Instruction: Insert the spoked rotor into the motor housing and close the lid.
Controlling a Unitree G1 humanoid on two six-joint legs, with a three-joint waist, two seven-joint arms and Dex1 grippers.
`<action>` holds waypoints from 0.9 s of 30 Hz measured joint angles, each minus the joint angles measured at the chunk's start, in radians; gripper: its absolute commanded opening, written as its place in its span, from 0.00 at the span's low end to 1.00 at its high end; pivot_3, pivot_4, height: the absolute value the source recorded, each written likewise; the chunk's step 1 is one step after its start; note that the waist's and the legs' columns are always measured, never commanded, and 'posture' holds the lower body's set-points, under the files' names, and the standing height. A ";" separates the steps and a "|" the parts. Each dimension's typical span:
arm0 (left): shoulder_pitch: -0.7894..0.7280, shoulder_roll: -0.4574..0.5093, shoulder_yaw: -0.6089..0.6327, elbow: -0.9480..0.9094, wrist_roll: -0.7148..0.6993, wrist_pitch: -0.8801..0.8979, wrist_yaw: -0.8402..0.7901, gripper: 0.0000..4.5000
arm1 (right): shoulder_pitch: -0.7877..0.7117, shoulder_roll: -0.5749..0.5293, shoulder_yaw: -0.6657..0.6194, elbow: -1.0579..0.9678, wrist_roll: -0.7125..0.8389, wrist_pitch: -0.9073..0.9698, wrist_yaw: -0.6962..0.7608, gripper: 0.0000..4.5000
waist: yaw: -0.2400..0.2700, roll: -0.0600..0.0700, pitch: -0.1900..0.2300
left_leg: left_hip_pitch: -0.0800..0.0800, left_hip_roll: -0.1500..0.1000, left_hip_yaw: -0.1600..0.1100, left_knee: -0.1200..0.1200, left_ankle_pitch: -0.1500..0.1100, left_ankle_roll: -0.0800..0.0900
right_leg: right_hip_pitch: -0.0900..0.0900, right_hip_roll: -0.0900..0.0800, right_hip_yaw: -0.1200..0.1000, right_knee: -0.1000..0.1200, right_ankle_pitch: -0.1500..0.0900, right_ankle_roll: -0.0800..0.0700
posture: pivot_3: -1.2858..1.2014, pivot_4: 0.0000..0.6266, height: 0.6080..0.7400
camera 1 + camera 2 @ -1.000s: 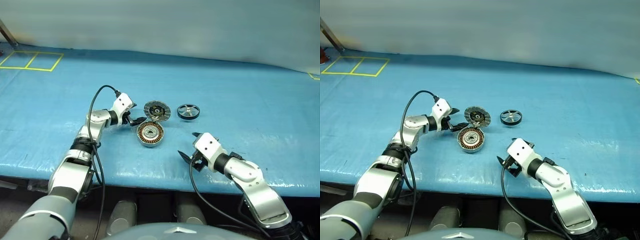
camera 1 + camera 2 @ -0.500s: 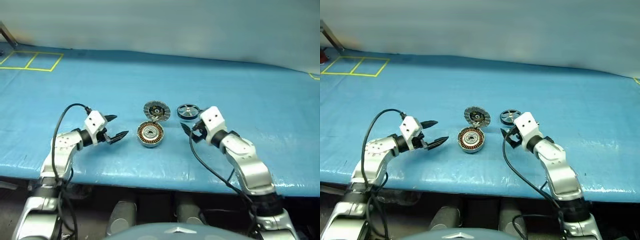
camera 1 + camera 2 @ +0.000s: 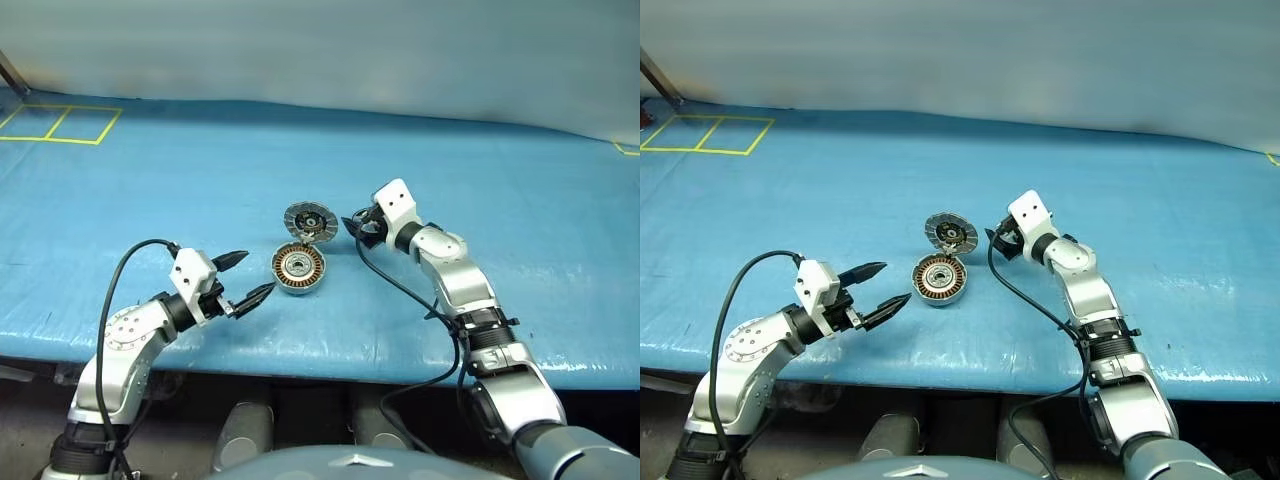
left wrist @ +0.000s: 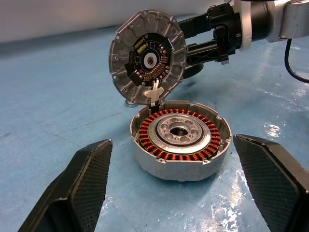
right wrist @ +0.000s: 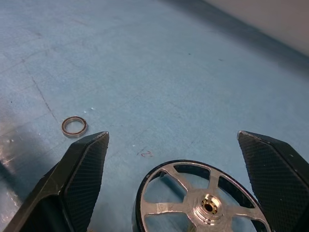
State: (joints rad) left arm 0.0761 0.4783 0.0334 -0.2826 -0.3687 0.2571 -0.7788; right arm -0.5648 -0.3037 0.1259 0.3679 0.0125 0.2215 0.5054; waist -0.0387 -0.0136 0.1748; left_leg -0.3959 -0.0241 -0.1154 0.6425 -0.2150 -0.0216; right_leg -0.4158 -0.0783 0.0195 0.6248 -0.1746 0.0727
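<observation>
The spoked rotor [image 5: 198, 203] lies flat on the blue surface [image 3: 520, 180], right of the motor housing [image 3: 298, 270], apparently just between the wide-open right end effector [image 3: 360, 227] fingers, while the left end effector [image 3: 245, 278], also wide, is farther.

Head stereo pair looks fwd and down over blue table [image 3: 520, 200] — both eyes share nearly the same scene. Left wrist cam sits low, close on motor housing [image 4: 179, 140] w/ lid [image 4: 147, 58] behind, facing across to the right gripper [image 4: 198, 34]. Right wrist cam — very near spoked rotor [image 5: 203, 203], facing away over the table.
</observation>
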 measured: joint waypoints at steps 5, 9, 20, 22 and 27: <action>0.033 -0.011 -0.004 -0.018 0.000 0.000 0.034 0.97 | -0.079 0.041 0.008 0.149 0.015 -0.070 0.083 1.00 | -0.005 0.000 0.000 | 0.001 0.000 0.000 -0.001 0.000 0.000 | 0.000 0.000 0.000 0.000 0.000 0.000 | 0.52 0.24 1.00; 0.059 -0.023 -0.016 -0.043 0.000 0.000 0.050 0.97 | -0.128 0.071 0.016 0.262 0.030 -0.110 0.157 1.00 | -0.009 0.001 0.000 | 0.001 0.000 0.000 -0.001 0.000 0.000 | 0.000 0.000 0.000 0.000 0.000 0.000 | 0.52 0.24 1.00; 0.118 -0.025 -0.026 -0.092 0.001 0.002 0.099 0.97 | -0.245 0.131 0.013 0.561 0.028 -0.220 0.212 1.00 | -0.022 0.001 0.001 | 0.002 0.000 0.000 -0.006 0.000 0.000 | -0.001 0.001 0.000 0.000 -0.001 -0.003 | 0.52 0.24 1.00; 0.128 -0.025 -0.026 -0.095 0.000 0.002 0.103 0.97 | -0.250 0.143 0.012 0.590 0.028 -0.234 0.218 1.00 | -0.024 0.001 0.001 | 0.003 0.000 0.000 -0.007 0.000 0.000 | -0.001 0.001 0.000 0.000 -0.002 -0.003 | 0.52 0.24 1.00; 0.134 -0.025 -0.026 -0.097 0.001 0.004 0.120 0.97 | -0.271 0.168 0.013 0.656 0.024 -0.252 0.243 1.00 | -0.025 0.001 0.001 | 0.004 0.000 0.000 -0.011 0.000 0.000 | -0.002 0.001 0.000 0.000 -0.002 -0.004 | 0.52 0.24 1.00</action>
State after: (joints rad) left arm 0.2102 0.4533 0.0077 -0.3799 -0.3682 0.2610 -0.6588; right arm -0.8356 -0.1353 0.1393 1.0237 0.0362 -0.0301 0.7483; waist -0.0633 -0.0124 0.1755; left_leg -0.3917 -0.0237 -0.1155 0.6318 -0.2145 -0.0220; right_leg -0.4176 -0.0775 0.0199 0.6249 -0.1769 0.0685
